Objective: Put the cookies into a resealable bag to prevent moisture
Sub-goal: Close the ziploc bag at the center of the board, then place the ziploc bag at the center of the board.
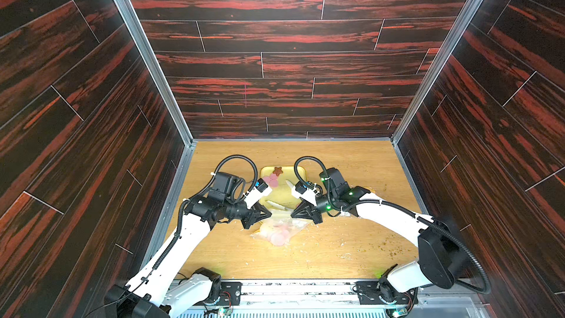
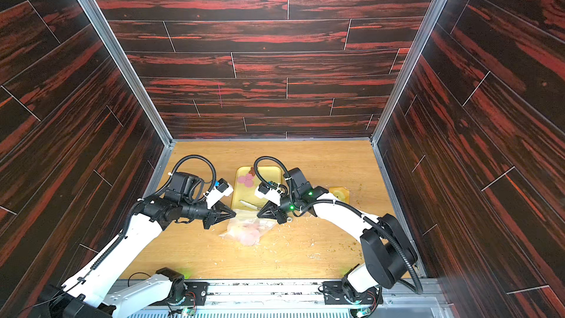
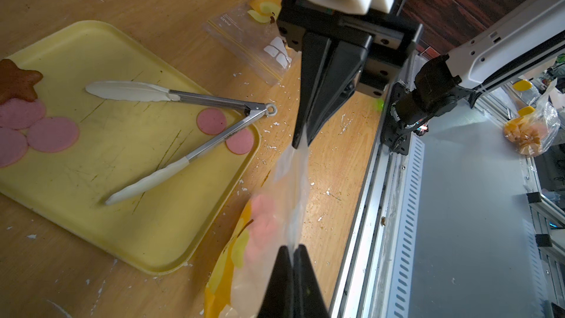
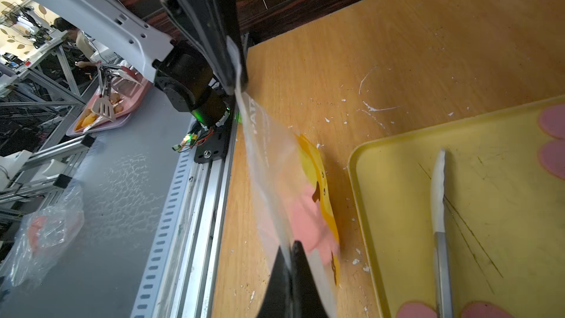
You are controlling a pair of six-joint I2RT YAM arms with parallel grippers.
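Left hand (image 3: 293, 249), right hand (image 4: 289, 250) each pinched shut on resealable bag (image 1: 269, 227) rim; keep rim taut, level, so cookies (image 1: 280, 236) stay inside.

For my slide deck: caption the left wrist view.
Left gripper and right gripper pinch the bag of cookies beside a yellow tray holding tongs.

Left wrist camera: the cookies (image 3: 263, 220) in the bag (image 3: 293, 178) are just a pink, out-of-focus smear, so you can't count them. The bag's top edge disappears inside the left gripper (image 3: 294, 247) and the right gripper (image 3: 301, 145), and you can't see its seal. The star cookie (image 3: 16, 82) is sliced by the frame edge. On the right wrist camera, the tray (image 4: 356, 160) and tongs (image 4: 438, 197) run out of frame. In a top view, the spare bag (image 2: 339, 192) sits half hidden behind the right arm (image 2: 345, 214).
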